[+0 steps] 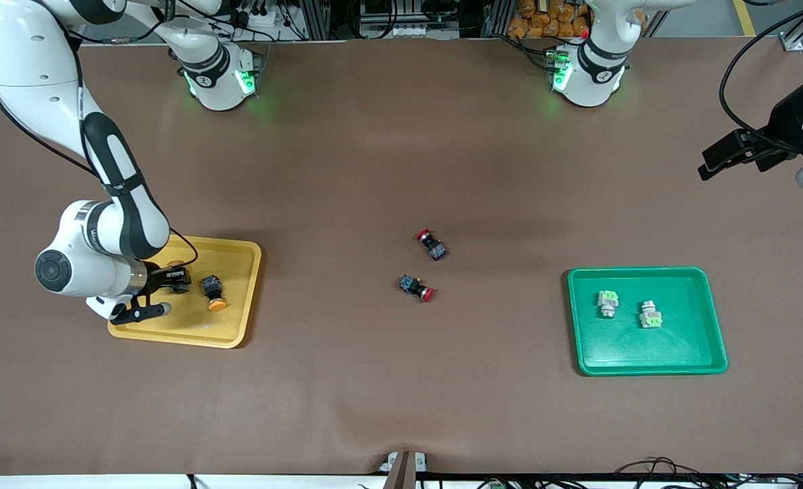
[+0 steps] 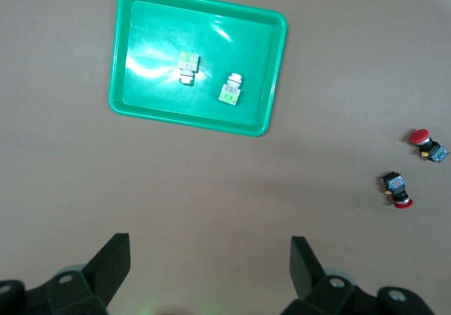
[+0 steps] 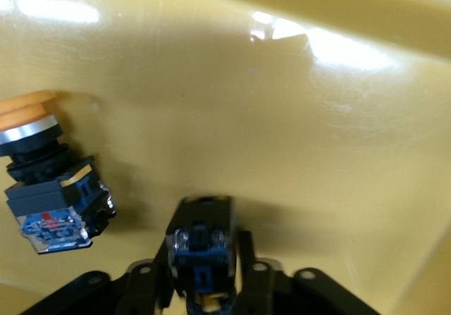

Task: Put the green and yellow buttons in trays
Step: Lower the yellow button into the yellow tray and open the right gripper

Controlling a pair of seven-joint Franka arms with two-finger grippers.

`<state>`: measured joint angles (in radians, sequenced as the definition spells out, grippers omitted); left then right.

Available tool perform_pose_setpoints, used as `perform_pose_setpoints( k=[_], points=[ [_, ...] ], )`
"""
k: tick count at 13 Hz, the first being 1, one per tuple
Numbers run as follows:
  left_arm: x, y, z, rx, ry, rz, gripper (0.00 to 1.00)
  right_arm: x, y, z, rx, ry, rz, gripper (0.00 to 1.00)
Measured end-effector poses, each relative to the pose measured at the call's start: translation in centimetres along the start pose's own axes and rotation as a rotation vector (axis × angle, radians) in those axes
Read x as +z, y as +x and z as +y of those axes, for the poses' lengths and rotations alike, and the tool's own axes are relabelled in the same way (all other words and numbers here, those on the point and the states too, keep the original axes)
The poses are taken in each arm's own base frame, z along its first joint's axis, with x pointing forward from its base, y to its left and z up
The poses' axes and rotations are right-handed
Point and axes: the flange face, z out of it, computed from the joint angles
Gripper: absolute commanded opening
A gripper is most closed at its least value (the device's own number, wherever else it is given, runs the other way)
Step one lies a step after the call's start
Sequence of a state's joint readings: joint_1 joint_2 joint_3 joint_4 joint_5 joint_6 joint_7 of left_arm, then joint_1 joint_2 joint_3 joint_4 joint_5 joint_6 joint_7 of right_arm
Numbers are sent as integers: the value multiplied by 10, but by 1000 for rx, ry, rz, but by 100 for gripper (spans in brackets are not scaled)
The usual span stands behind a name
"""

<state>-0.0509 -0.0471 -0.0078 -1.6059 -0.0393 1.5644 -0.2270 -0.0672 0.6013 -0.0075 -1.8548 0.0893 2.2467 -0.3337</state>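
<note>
The yellow tray (image 1: 238,326) lies at the right arm's end of the table. My right gripper (image 1: 174,278) is low inside it, opening around the black body of a yellow button (image 3: 202,237), with its fingers at the button's sides. A second yellow button (image 1: 213,292) lies on its side on the tray floor (image 3: 282,118) beside the gripper, also seen in the right wrist view (image 3: 49,181). The green tray (image 1: 645,360) holds two green buttons (image 1: 607,303) (image 1: 650,316). My left gripper (image 2: 210,258) waits open and empty, high over the table near the green tray (image 2: 141,103).
Two red-capped black buttons (image 1: 432,244) (image 1: 417,286) lie on the brown table between the two trays. They also show in the left wrist view (image 2: 426,144) (image 2: 396,188).
</note>
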Motion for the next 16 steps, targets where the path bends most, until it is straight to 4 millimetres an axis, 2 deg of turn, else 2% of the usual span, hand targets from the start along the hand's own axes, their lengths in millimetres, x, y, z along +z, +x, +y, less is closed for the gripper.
perform_pose_setpoints(
  k=[10,13,16],
  points=[
    [1,-1,2,4,1,-2,100,-4,0,-5,-18,13,-25,100],
    [1,-1,2,4,1,-2,100,-35,0,-15,0,23,-37,100],
    [1,-1,2,4,1,-3,100,-88,0,-31,9,31,-51,100]
  ],
)
